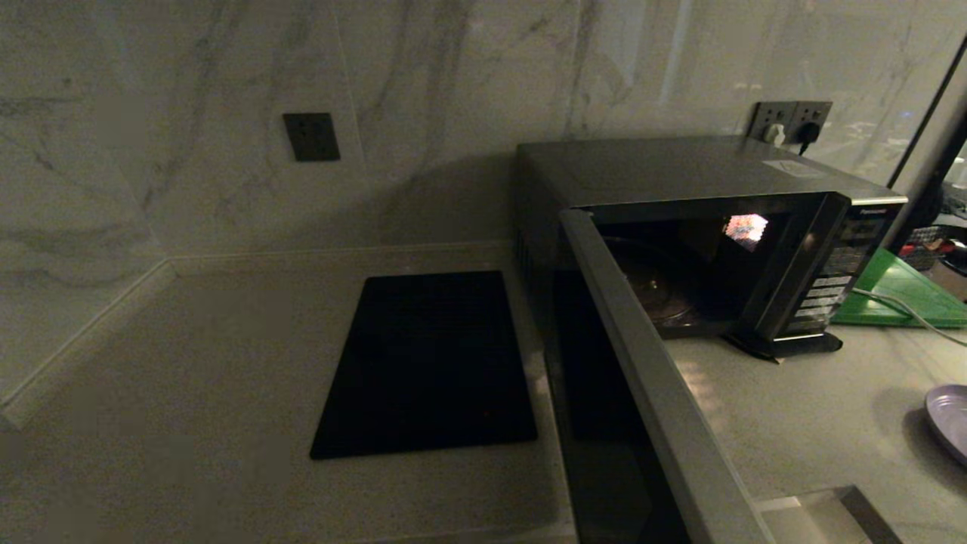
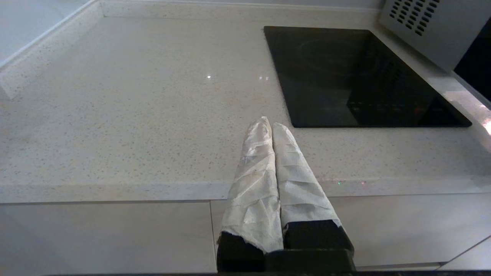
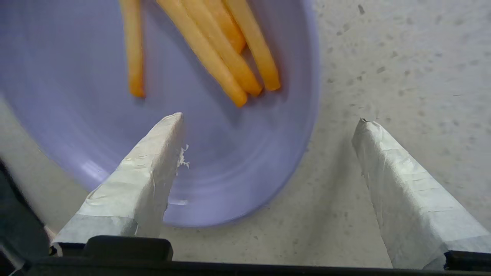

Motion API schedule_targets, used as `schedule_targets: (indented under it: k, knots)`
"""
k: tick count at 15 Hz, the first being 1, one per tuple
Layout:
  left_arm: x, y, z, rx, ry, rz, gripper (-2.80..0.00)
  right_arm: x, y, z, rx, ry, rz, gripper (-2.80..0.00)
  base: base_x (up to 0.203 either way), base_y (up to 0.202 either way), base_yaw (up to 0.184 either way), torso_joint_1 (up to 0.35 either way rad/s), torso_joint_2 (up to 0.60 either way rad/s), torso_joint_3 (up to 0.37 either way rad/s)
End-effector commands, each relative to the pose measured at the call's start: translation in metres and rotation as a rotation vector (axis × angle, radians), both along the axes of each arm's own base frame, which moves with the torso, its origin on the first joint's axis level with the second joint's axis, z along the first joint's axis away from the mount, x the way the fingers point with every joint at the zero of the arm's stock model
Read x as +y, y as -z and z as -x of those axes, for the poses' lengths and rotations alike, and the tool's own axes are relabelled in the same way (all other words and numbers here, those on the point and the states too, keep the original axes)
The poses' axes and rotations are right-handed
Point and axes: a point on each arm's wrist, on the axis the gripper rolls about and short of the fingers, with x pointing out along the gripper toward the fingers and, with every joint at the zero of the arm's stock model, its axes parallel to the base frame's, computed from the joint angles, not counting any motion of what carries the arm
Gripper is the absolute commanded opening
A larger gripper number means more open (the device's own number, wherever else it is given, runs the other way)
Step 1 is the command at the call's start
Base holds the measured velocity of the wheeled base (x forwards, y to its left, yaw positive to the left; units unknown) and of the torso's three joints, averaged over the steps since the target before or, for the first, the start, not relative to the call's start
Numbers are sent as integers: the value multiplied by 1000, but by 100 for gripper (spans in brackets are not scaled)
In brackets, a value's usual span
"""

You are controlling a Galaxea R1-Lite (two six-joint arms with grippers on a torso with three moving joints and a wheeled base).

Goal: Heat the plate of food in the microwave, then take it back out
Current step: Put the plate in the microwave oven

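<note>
1. Microwave (image 1: 702, 242) sits at the back of the tabletop (image 1: 227, 363) with its door swung wide open.
2. Plate of food (image 3: 184, 115) is on the tabletop near its right edge.
3. Right gripper (image 3: 268, 122) hangs over the plate's rim, fingers spread wide, holding nothing.
4. Left gripper (image 2: 268, 124) is parked by the front edge, fingers pressed together.

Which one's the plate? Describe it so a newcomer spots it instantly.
Start at the microwave with its door swung open, then follow the pale countertop toward the robot's right. The plate of food lies flat there, alone on the stone. It is round, shallow and lavender, with a few orange sticks on it, unlike the flat green board beside the microwave.
</note>
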Motion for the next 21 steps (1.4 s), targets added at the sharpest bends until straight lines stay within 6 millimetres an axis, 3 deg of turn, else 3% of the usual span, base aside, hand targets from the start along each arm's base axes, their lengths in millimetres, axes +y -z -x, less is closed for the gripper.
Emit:
schedule_targets:
  k: [1,5,11,21]
  knots:
    - [0,0,0,1,-1,0,-280,8,-18,2,-13,-5,21,0,0,0,0,0,0,0]
    - [0,0,0,1,-1,0,-280,21,-25,-4,51,6,44,0,0,0,0,0,0,0]
    - [0,0,0,1,-1,0,-280,24,-31,-14,112,56,109,0,0,0,0,0,0,0]
    - [0,0,0,1,-1,0,-280,21,-13,-22,174,66,40,0,0,0,0,0,0,0]
